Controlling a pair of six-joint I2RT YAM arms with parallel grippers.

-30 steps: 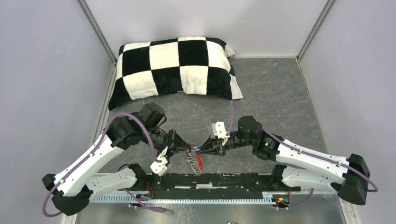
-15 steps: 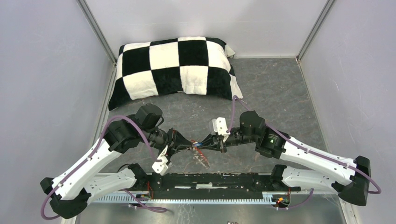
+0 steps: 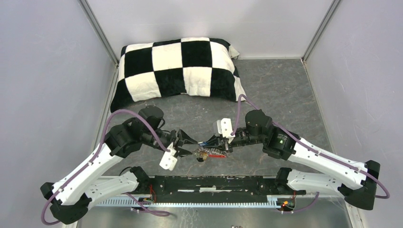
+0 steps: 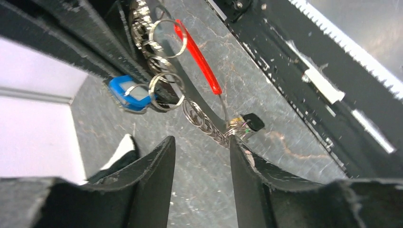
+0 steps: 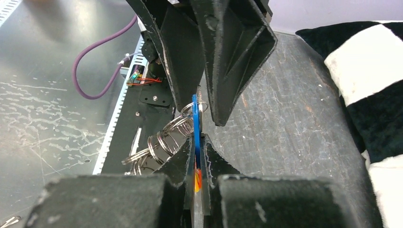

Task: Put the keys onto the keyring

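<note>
My right gripper [image 3: 206, 143] [image 5: 196, 138] is shut on the blue key [image 5: 195, 118], pinching its flat tag edge-on, with a bit of orange showing deeper between the fingers. The keyring [image 3: 210, 153] [image 4: 205, 121], a chain of silvery rings [image 5: 159, 141], hangs from that key well above the floor. A red key [image 4: 199, 58] dangles beside it, and the blue key [image 4: 129, 93] also shows in the left wrist view. My left gripper [image 3: 192, 146] [image 4: 202, 140] is open just left of the bunch. Nothing lies between its fingers, and one fingertip [image 4: 236, 145] stands next to the chain's end.
A black-and-white checkered pillow [image 3: 180, 69] [image 5: 375, 71] lies at the back of the grey floor. The black base rail [image 3: 214, 183] [image 4: 304, 61] runs along the near edge under the bunch. Grey walls [image 3: 43, 71] enclose both sides.
My left gripper went from shut to open and let go of the bunch. The ring chain swung from hanging straight down to trailing under the right gripper.
</note>
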